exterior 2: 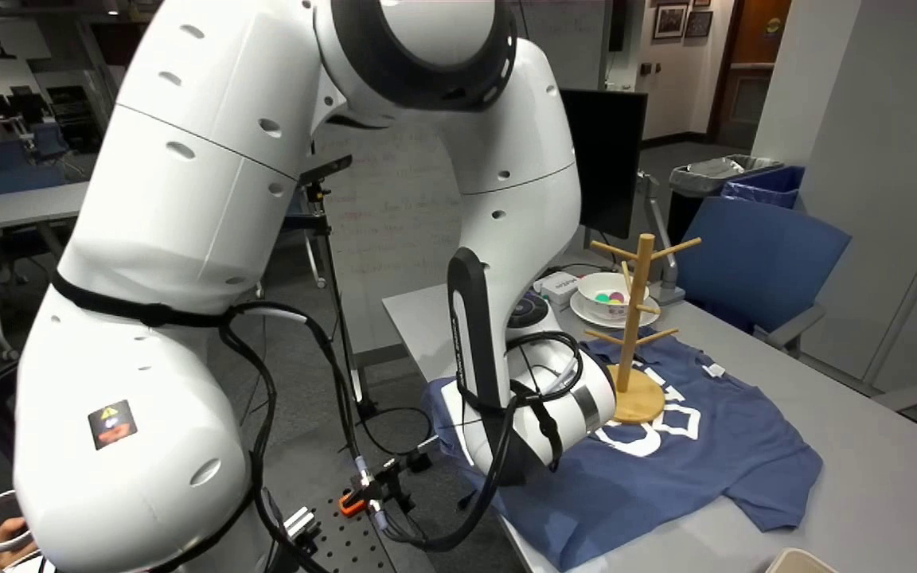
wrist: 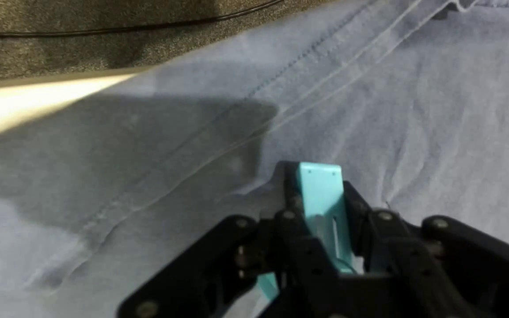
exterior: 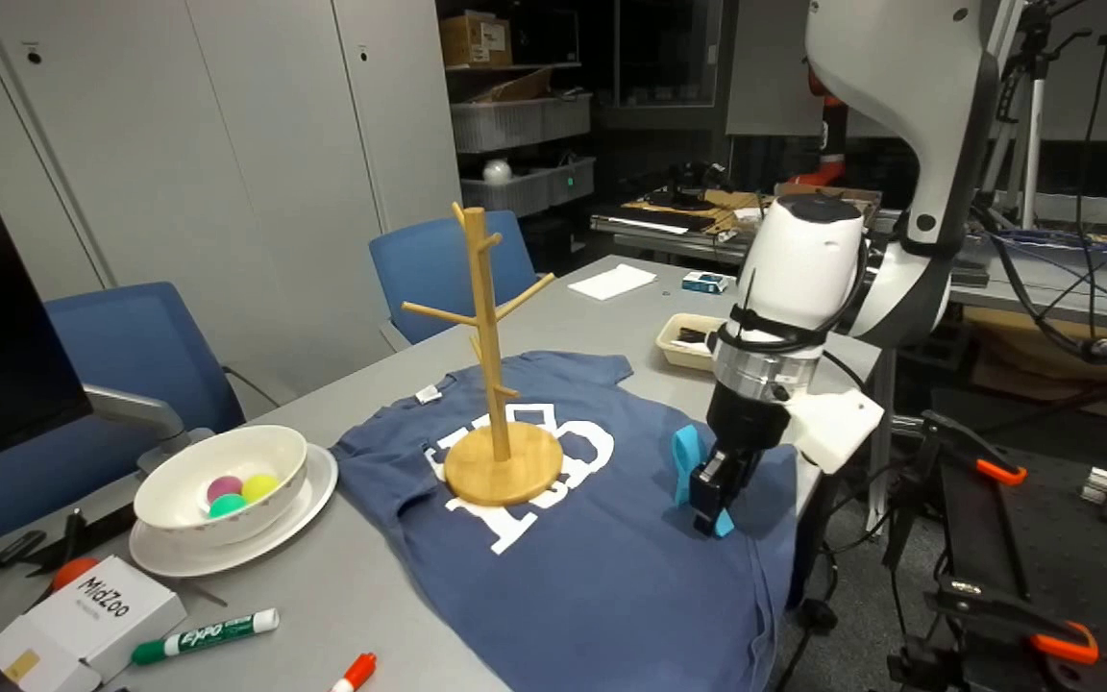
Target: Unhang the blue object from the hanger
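The table (exterior: 342,586) in front of me extends beneath the arm (exterior: 909,96) and carries the shirt (exterior: 611,567), spread print side up, with the hanger (exterior: 492,375) upright upon it, and the plate (exterior: 321,483), bearing the bowl (exterior: 198,529), just beside the shirt. The gripper (wrist: 320,187) is angled downward, low over the shirt and apart from the hanger, clenched on the blue object (wrist: 324,198) from both sides. The blue object is off the hanger and projects both above and below the grip; whether its lower end touches the shirt I cannot tell from here.
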{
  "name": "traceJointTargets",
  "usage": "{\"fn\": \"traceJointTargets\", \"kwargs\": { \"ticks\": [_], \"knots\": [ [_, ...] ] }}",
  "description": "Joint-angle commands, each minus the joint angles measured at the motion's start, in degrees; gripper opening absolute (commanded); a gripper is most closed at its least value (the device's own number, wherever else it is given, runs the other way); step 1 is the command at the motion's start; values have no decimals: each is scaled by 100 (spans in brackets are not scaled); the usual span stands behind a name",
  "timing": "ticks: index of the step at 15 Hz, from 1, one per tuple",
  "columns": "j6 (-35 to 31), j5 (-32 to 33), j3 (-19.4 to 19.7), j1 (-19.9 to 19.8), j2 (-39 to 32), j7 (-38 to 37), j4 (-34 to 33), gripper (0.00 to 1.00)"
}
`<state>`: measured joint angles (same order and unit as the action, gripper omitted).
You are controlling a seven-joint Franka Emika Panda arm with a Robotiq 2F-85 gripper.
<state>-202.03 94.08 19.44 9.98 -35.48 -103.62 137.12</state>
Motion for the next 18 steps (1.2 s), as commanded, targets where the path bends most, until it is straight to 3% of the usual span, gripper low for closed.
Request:
{"fn": "traceJointTargets", "kwargs": {
  "ticks": [1, 6, 14, 15, 16, 18],
  "knots": [
    [-436, 777, 191, 232, -501, -1086, -886, 6],
    [-391, 1300, 692, 743, -502, -2096, -1542, 6],
    [-342, 1558, 1617, 1682, -572, -2827, -1999, 6],
    [-360, 1581, 1725, 1791, -606, -2897, -2017, 50],
    [-363, 1602, 1824, 1895, -630, -2959, -2026, 51],
    [-369, 1651, 2023, 2098, -668, -3063, -2040, 65]
  ]
}}
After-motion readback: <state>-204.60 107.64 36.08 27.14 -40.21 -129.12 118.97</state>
